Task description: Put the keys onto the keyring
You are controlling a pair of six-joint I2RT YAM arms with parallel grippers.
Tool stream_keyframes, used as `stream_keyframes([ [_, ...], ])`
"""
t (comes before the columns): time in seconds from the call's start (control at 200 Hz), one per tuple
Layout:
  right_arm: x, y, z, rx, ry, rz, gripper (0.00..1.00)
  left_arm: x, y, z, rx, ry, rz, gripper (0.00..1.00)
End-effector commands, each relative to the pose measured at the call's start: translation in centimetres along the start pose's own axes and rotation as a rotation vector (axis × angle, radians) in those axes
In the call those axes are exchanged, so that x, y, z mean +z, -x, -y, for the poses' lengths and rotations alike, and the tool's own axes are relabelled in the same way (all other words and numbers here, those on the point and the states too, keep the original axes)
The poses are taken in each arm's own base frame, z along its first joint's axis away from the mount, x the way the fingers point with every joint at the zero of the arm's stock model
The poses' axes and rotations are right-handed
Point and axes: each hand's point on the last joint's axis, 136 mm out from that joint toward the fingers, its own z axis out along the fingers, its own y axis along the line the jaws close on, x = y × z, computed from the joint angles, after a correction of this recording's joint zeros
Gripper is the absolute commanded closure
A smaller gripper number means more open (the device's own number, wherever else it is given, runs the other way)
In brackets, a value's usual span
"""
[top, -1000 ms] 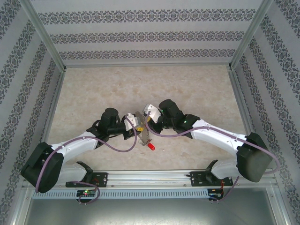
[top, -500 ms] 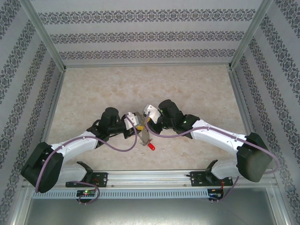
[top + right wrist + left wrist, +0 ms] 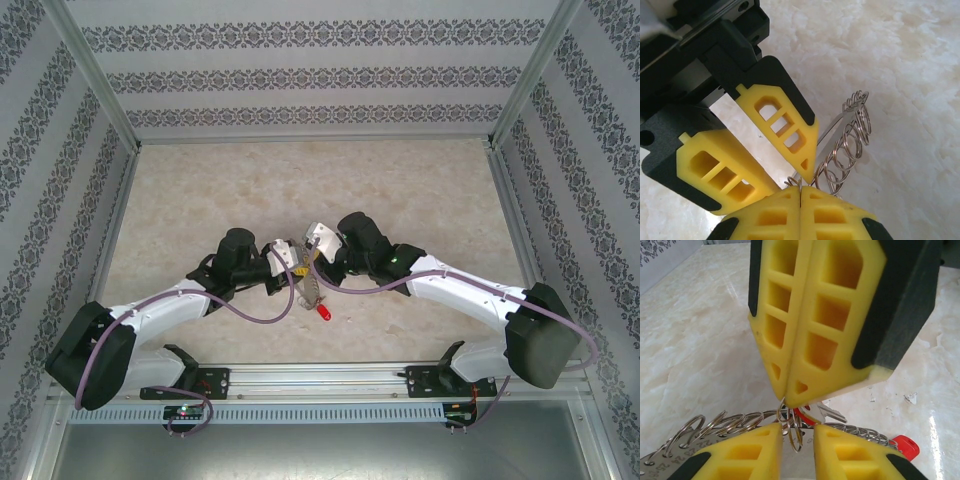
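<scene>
The keyring (image 3: 715, 422) (image 3: 310, 290) is a flat grey metal piece rimmed with small wire loops; it is held up off the table between the two grippers. My right gripper (image 3: 800, 192) is shut, pinching one thin loop at its tips, and in the left wrist view its yellow fingers (image 3: 810, 350) come down from above. My left gripper (image 3: 798, 440) faces it from below, its pads slightly apart, with a loose loop hanging in the gap untouched. A key with a red tag (image 3: 812, 415) hangs just behind. A second red tag (image 3: 903, 447) hangs from the end of the keyring.
The marble-patterned tabletop (image 3: 300, 190) is enclosed by patterned walls with metal posts (image 3: 95, 75). Both arms meet near the table's middle front. A metal rail (image 3: 320, 378) with the arm bases runs along the near edge.
The left gripper's pads have drawn closer together around the hanging loop. The left wrist has edged slightly toward the right gripper. The right arm is unmoved.
</scene>
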Motion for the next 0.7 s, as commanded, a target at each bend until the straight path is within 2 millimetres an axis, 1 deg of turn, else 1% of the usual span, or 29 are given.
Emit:
stream_keyframes([
  [0.0,-0.5,2.1,-0.8,-0.027,0.024,0.053,1.00,0.4,0.8,-0.1,0.021,0.001,0.005,0.80],
  [0.09,-0.6,2.0,-0.9,-0.029,0.026,0.051,1.00,0.4,0.7,-0.2,0.021,0.007,-0.004,0.85],
  [0.155,-0.7,1.8,-0.8,-0.028,0.018,0.046,1.00,0.3,0.5,-0.2,0.026,0.008,-0.012,0.86],
  [0.205,-0.8,1.7,-0.6,-0.029,0.006,0.043,1.00,0.3,0.4,-0.1,0.028,0.006,-0.020,0.90],
  [0.265,-0.9,1.5,-0.3,-0.027,-0.009,0.041,1.00,0.2,0.1,0.0,0.031,0.002,-0.031,0.91],
  [0.36,-1.1,1.2,0.3,-0.011,-0.038,0.036,1.00,0.1,-0.2,0.2,0.032,0.003,-0.041,1.00],
  [0.605,-0.4,-1.1,1.8,0.067,-0.086,-0.018,1.00,-0.1,0.0,0.1,0.031,0.021,-0.019,1.00],
  [0.694,-0.3,-1.4,2.1,0.085,-0.095,-0.020,1.00,-0.1,0.0,0.1,0.028,0.024,-0.008,1.00],
])
